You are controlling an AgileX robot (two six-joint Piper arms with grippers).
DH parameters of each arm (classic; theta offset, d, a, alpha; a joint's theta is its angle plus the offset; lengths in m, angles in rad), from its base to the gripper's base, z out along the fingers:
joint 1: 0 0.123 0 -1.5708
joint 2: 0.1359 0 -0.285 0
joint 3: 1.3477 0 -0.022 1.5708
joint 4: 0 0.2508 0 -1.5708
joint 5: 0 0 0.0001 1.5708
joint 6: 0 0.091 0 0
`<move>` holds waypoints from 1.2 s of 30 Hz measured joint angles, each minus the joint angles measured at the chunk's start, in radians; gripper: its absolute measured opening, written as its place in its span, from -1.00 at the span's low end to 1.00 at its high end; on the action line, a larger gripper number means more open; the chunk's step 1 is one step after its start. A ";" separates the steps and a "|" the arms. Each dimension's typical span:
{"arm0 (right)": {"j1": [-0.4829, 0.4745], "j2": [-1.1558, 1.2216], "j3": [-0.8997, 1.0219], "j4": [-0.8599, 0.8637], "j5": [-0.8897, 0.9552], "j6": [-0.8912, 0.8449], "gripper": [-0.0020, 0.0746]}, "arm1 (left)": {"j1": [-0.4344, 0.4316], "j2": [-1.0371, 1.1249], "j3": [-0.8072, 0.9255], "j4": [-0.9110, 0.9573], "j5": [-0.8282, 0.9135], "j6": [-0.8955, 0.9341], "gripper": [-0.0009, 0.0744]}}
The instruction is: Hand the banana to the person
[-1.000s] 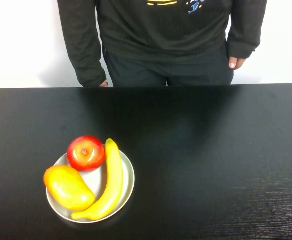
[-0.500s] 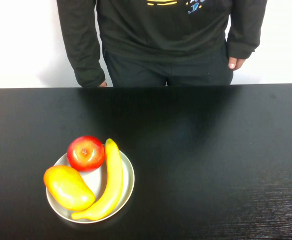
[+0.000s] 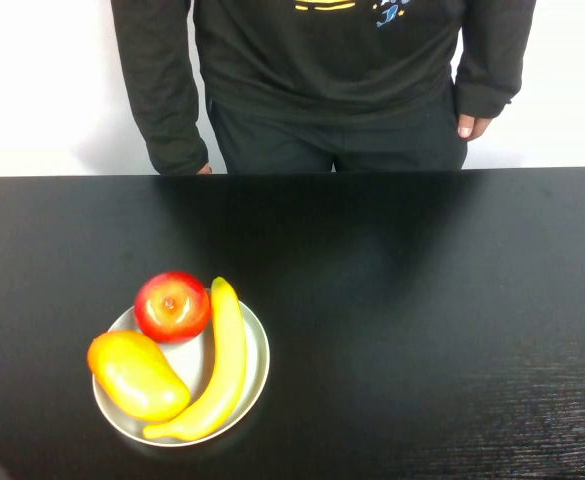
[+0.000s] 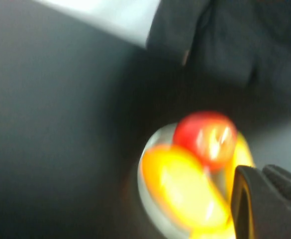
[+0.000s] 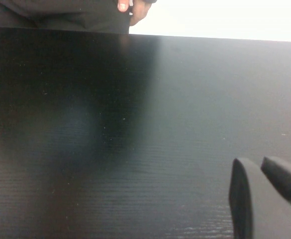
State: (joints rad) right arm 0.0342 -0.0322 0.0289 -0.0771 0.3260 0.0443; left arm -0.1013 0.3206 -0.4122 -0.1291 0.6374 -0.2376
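Standing behind our black counter (image 3: 422, 300), the person (image 3: 322, 80) keeps both arms down. On its near left, a plate (image 3: 259, 350) holds mango (image 3: 137, 375), apple (image 3: 172, 306) and banana (image 3: 224, 365). Our left gripper (image 4: 264, 199) hangs above the plate, right gripper (image 5: 264, 199) over bare counter; both are shut, holding nothing.

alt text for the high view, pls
A white plate on the near left of a black table holds a banana, a red apple and a mango. A person in a dark sweatshirt stands behind the far edge, arms down. Neither the left gripper nor the right gripper appears here.
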 joint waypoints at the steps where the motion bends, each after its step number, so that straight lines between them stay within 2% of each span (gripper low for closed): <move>1: 0.000 0.000 0.000 0.000 0.000 0.000 -0.97 | 0.000 0.044 -0.043 0.000 0.053 0.032 -0.99; 6: 0.000 0.000 0.000 0.000 0.000 0.000 -0.97 | 0.000 0.315 -0.255 0.000 0.303 0.179 -0.99; 13: 0.000 0.000 0.000 0.000 0.000 0.000 -0.97 | -0.019 0.630 -0.388 -0.116 0.354 0.337 -0.99; 17: 0.000 0.000 0.000 0.000 0.000 0.000 -0.97 | -0.150 0.772 -0.446 -0.127 0.332 0.339 -0.99; 21: 0.000 0.000 0.000 0.000 0.000 0.000 -0.97 | -0.317 0.907 -0.503 -0.088 0.289 0.258 -0.99; 27: 0.000 0.000 0.000 0.000 0.000 0.000 -0.97 | -0.512 1.094 -0.597 0.002 0.270 0.140 -0.99; 33: 0.000 0.000 0.000 0.000 0.000 0.000 -0.97 | -0.578 1.239 -0.676 0.023 0.261 0.126 -0.97; 36: 0.000 0.000 0.000 0.000 0.000 0.000 -0.97 | -0.578 1.288 -0.700 0.040 0.263 0.147 -0.80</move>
State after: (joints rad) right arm 0.0342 -0.0322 0.0289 -0.0771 0.3260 0.0443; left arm -0.6796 1.6081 -1.1119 -0.0889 0.9005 -0.0906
